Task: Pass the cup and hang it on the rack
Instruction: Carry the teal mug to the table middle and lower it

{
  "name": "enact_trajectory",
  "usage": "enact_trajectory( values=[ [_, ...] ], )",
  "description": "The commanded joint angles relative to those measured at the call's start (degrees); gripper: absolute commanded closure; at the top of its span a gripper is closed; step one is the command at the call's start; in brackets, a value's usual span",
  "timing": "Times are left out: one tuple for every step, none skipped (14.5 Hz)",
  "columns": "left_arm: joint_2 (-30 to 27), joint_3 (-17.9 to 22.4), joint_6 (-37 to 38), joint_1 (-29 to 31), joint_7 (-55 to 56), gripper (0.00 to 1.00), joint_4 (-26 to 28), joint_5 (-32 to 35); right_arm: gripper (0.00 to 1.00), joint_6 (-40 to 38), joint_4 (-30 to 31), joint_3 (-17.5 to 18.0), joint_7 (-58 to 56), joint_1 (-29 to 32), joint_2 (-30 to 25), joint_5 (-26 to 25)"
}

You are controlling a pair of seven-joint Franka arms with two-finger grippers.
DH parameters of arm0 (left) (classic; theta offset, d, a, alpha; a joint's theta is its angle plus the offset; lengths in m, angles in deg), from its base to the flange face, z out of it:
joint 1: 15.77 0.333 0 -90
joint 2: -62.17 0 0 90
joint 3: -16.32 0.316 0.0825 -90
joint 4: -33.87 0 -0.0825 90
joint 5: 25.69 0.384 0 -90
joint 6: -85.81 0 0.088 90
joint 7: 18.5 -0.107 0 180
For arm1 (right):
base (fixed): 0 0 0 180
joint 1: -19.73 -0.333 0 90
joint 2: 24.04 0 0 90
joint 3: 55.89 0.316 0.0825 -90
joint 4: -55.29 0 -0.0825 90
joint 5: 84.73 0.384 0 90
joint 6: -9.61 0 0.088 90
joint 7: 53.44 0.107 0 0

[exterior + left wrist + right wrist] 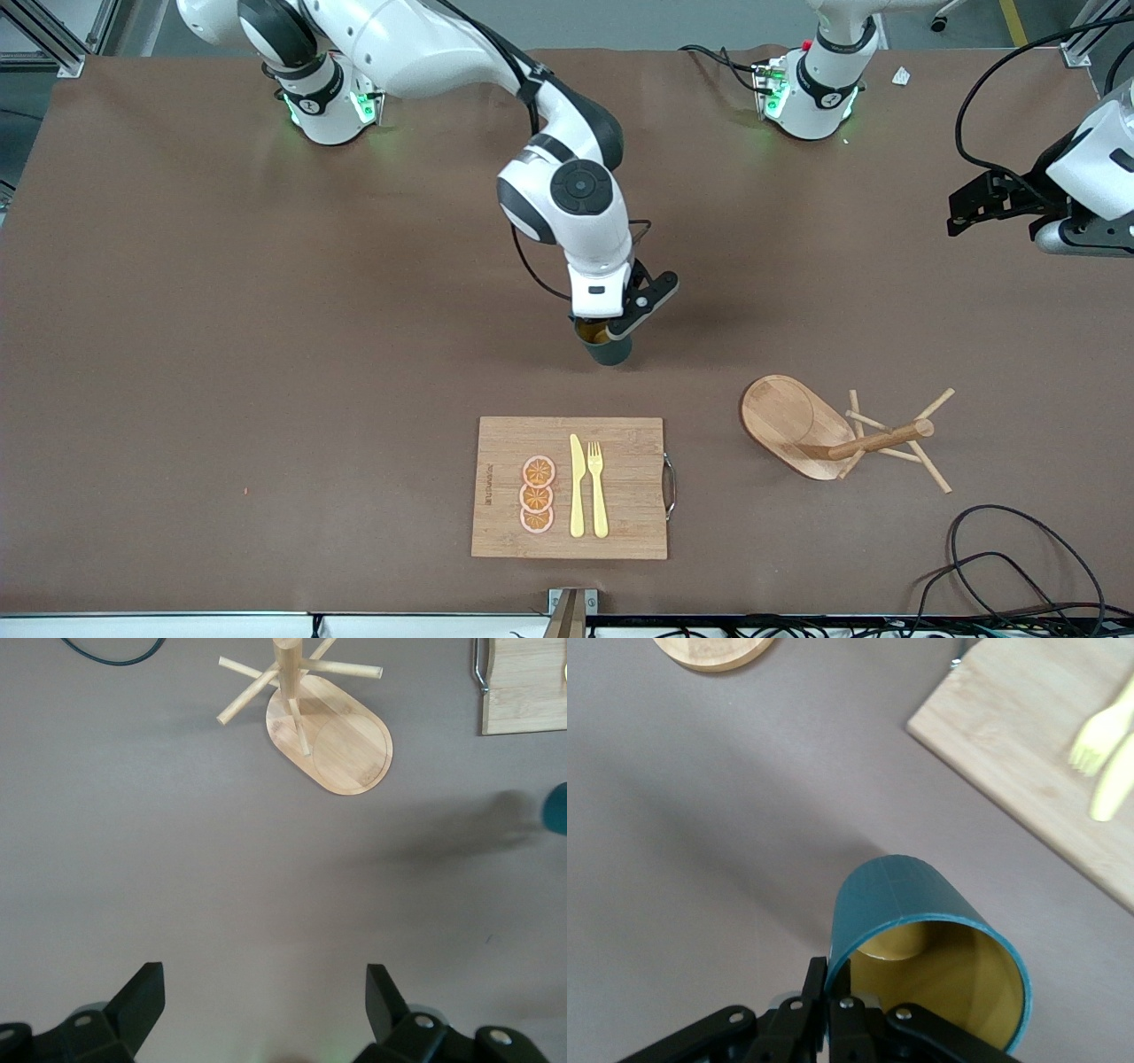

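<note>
The dark teal cup (611,353) with a mustard-yellow inside (948,966) is at the middle of the table, a little farther from the front camera than the cutting board. My right gripper (609,331) is shut on its rim (838,979), one finger inside and one outside. I cannot tell whether the cup rests on the table or hangs just above it, and its handle is hidden. The wooden rack (802,428) stands upright toward the left arm's end (341,740). My left gripper (266,992) is open and empty, in the air over the table's end (974,208).
A bamboo cutting board (638,523) with a yellow knife (577,487), a fork (598,489) and orange slices (537,494) lies near the front edge. Black cables (1019,567) lie at the front corner by the rack.
</note>
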Motion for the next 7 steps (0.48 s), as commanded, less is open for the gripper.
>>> enact_trajectory(
  values=[
    [0.7, -0.2, 1.1, 0.2, -0.9, 0.00, -1.6, -0.2, 0.99, 3.2, -2.8, -1.1, 3.6, -2.8, 4.2, 0.1],
    [0.7, -0.2, 1.1, 0.2, -0.9, 0.00, -1.6, 0.2, 0.99, 3.6, -2.9, -1.1, 4.4, -3.1, 4.8, 0.1],
    [0.6, -0.2, 1.1, -0.1, -0.5, 0.00, -1.5, 0.7, 0.99, 4.0, -2.9, -1.1, 5.0, -3.6, 5.3, 0.0],
    [0.7, -0.2, 1.1, -0.1, -0.6, 0.00, -1.5, 0.3, 0.99, 4.8, -2.9, -1.4, 6.3, -4.2, 5.5, 0.0],
    [0.7, -0.2, 1.1, 0.2, -0.6, 0.00, -1.6, 0.1, 0.98, 4.9, -2.9, -1.7, 6.8, -4.4, 5.6, 0.0],
    [0.7, -0.2, 1.1, 0.1, -0.6, 0.00, -1.6, 0.2, 0.92, 4.8, -2.8, -1.7, 6.8, -4.6, 5.6, -0.1],
    [0.7, -0.2, 1.1, 0.1, -0.6, 0.00, -1.6, 0.3, 0.88, 4.8, -2.7, -1.8, 6.8, -4.6, 5.6, -0.1]
  ],
)
